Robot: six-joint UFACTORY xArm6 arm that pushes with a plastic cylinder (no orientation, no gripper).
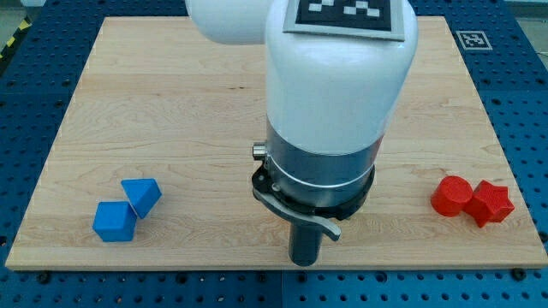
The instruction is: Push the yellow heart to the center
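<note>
at the near left sit two blue blocks, a cube [115, 222] and a wedge-like one [142, 195], touching each other. in the middle the arm [334, 103] hides much of the board [171, 103]; my tip [305, 261] shows at the near edge, touching no block and holding nothing. at the near right two red blocks [451, 195] [491, 203] touch. the yellow heart is not visible; it may lie behind the arm, though i cannot tell. the risk, as i judge it: moving blind could knock the hidden heart off course or away from the center.
</note>
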